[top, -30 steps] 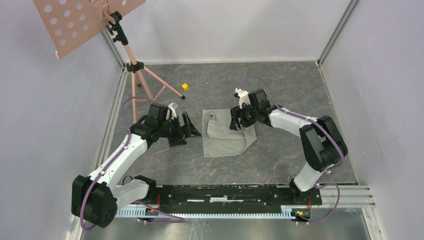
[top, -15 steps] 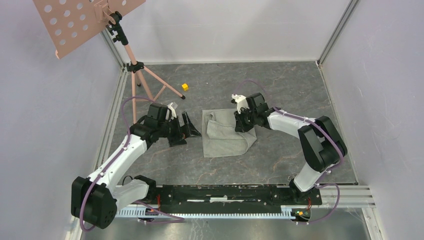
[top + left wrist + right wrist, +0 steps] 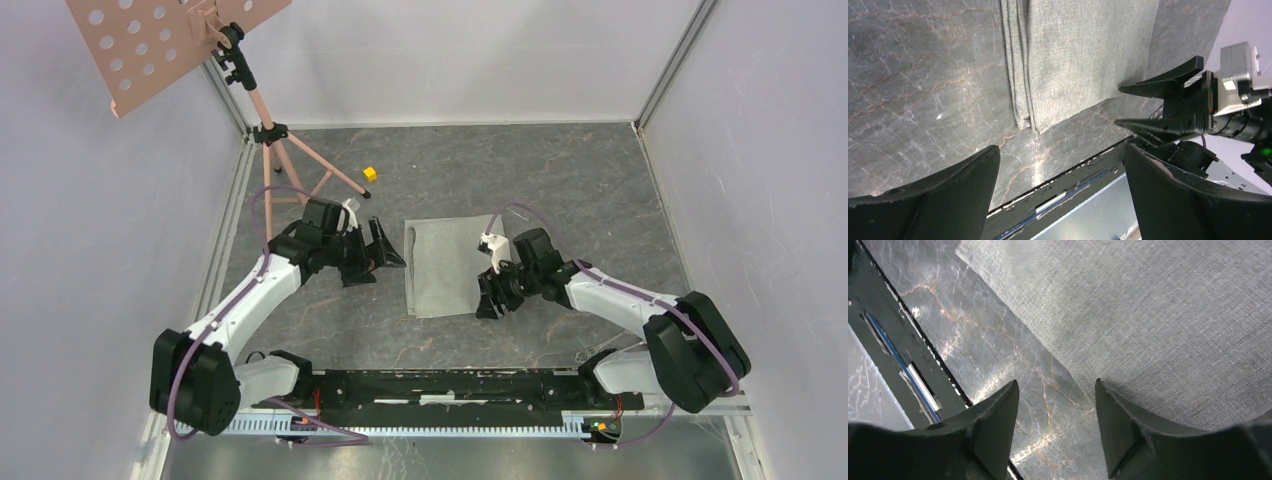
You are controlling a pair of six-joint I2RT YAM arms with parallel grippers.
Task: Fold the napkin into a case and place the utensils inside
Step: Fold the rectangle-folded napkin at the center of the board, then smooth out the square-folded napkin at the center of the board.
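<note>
The napkin (image 3: 445, 265) lies flat mid-table as a broad pale grey-green rectangle. Stacked folded layers (image 3: 1018, 75) run along the napkin's (image 3: 1083, 55) left edge. My right gripper (image 3: 490, 300) hovers at its near right corner, open. In the right wrist view the gap of this gripper (image 3: 1055, 390) holds only bare table, and the napkin's (image 3: 1158, 315) edge runs beside the right finger. My left gripper (image 3: 385, 250) stands wide open just left of the cloth, empty; in its own view the left gripper (image 3: 1060, 155) looks over the near left corner. No utensils are in view.
A small yellow cube (image 3: 369, 173) sits at the back left near the pink tripod stand (image 3: 270, 135). The black base rail (image 3: 450, 385) runs along the near edge. Enclosure walls close in the left, back and right sides.
My right gripper has come from the napkin's far right part to its near right corner, closing and reopening on the way. The rumpled cloth now lies flat. The left arm barely shifted.
</note>
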